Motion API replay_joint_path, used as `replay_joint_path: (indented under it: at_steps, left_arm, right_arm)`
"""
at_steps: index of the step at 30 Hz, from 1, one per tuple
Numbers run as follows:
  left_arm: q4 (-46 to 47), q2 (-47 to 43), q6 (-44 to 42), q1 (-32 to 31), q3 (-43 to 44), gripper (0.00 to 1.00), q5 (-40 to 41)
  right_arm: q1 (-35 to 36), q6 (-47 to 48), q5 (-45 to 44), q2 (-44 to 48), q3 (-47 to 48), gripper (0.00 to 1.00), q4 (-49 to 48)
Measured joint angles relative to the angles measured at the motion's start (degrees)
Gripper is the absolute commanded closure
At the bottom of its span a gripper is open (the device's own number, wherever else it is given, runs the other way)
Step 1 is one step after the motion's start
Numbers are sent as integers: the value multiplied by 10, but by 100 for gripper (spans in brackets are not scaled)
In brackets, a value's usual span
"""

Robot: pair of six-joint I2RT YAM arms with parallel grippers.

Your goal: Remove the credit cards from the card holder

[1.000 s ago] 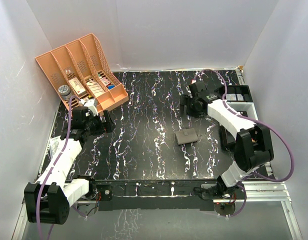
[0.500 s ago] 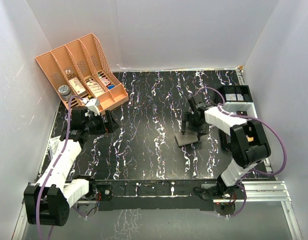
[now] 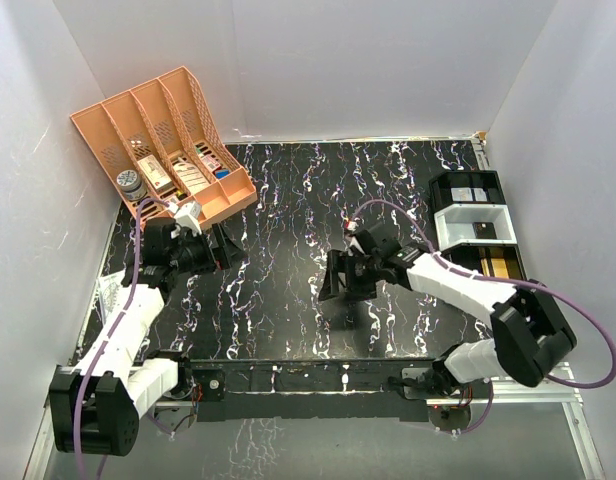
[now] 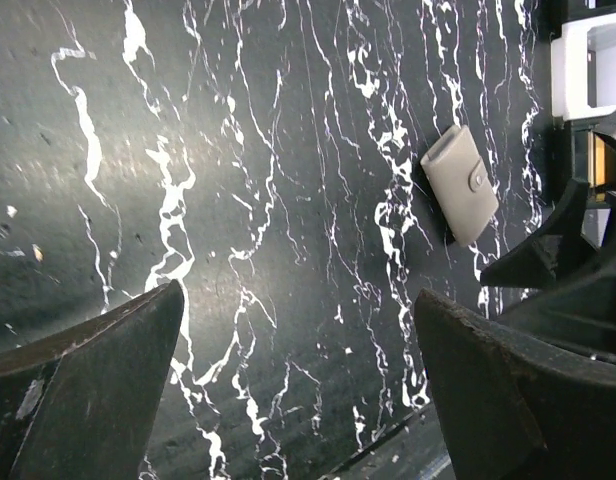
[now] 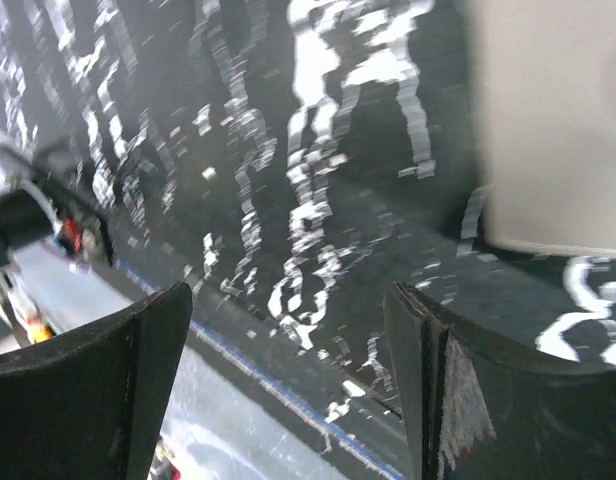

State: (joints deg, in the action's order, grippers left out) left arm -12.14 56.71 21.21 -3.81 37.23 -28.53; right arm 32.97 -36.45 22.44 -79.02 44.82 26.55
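The card holder (image 4: 460,183) is a flat grey case, folded shut with its snap tab on the side, lying on the black marbled table. It is blurred at the upper right of the right wrist view (image 5: 548,120). From above it is hidden under my right wrist. My right gripper (image 3: 343,285) is open and empty, low over the table just in front and to the left of the holder, its jaws wide apart (image 5: 288,390). My left gripper (image 3: 223,250) is open and empty at the left, well away from the holder (image 4: 298,400). A gold-orange card (image 3: 503,263) lies in a black tray.
A peach rack (image 3: 163,140) with small boxes stands at the back left, a small jar (image 3: 131,183) in it. Black and white trays (image 3: 473,215) line the right edge. The table's front edge (image 5: 248,350) runs close under my right gripper.
My right arm has swung from the back right down toward the front centre, passing over the card holder and now covering it from above. My left gripper has edged slightly right.
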Motion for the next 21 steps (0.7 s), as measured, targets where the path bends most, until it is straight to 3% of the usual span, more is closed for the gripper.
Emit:
replay_joint_path:
  at_steps: [4,8,12,16,21]
  left_arm:
    - [8,-13,39,0,-31,1,-19]
    - [19,-22,62,0,-36,1,-26]
    - [16,-23,76,0,-36,1,-23]
    - [4,-27,86,0,-32,1,-1]
    - [-8,-33,95,0,-25,1,16]
  right_arm:
    - [49,-4,-33,25,37,23,18]
    - [43,4,-165,21,99,23,61]
    - [26,27,-268,-42,162,27,96]
    - [-7,58,-301,-116,178,28,103]
    - [-52,96,-281,-156,178,31,108]
